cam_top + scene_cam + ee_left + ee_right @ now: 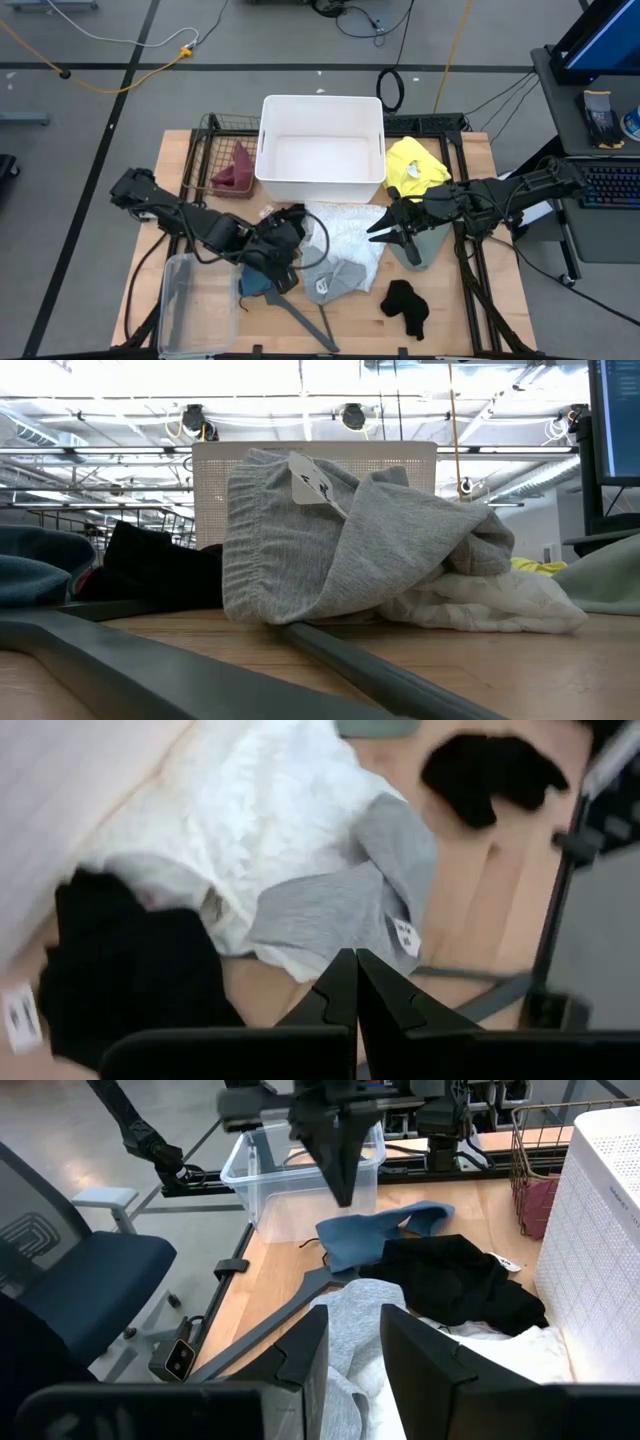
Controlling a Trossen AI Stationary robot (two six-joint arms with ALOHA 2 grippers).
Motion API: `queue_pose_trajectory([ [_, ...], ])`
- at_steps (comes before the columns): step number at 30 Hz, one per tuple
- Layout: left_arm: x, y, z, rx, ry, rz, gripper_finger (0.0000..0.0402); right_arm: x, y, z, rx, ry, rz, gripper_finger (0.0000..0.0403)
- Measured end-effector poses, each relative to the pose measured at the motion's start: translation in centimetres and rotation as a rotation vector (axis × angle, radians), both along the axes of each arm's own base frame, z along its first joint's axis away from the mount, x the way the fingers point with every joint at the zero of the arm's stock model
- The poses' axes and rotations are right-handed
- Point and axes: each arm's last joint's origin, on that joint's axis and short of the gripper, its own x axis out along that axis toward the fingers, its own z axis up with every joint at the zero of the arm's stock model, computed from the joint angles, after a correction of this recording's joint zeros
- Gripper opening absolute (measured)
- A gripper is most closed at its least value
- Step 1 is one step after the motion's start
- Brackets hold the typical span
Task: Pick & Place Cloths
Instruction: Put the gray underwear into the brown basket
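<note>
Several cloths lie on the table: a lacy white one, a light grey one with its near edge on the grey hanger, a black one, a teal one, a yellow one and a pale green one. A maroon cloth sits in the wire basket. My left gripper hangs shut and empty above a second black cloth and the teal one. My right gripper hovers open over the white cloth's right edge, holding nothing.
A white bin stands at the far middle. A clear plastic container sits at the near left. The hanger runs across the near table. An office chair stands beyond the table's near edge.
</note>
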Motion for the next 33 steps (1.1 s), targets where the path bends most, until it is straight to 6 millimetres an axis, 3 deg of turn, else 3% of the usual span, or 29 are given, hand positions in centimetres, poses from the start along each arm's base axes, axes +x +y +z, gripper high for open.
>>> queue_pose_trajectory([
  [6, 0.5, -0.5, -0.4, 0.039, 0.027, -0.162, 0.0, 0.0, 0.0, 0.0, 0.001, 0.0, 0.002, 0.0086],
  [13, 0.1, -0.5, 0.0, -0.003, 0.019, -0.119, 0.0, 0.2, 0.2, -0.2, -0.019, 0.002, 0.075, 0.0086],
  [17, -0.7, -0.8, 0.4, 0.025, 0.009, -0.112, 0.0, 0.7, 1.1, -0.9, -0.082, 0.015, 0.168, 0.0086],
  [22, -1.6, -0.8, 1.6, 0.085, -0.061, -0.079, 0.0006, 1.7, 2.1, -2.1, -0.187, 0.041, 0.163, 0.0089],
  [33, -3.9, -0.4, 4.2, 0.112, -0.176, -0.031, 0.0011, 3.3, 3.3, -3.5, -0.329, 0.03, 0.143, 0.0167],
])
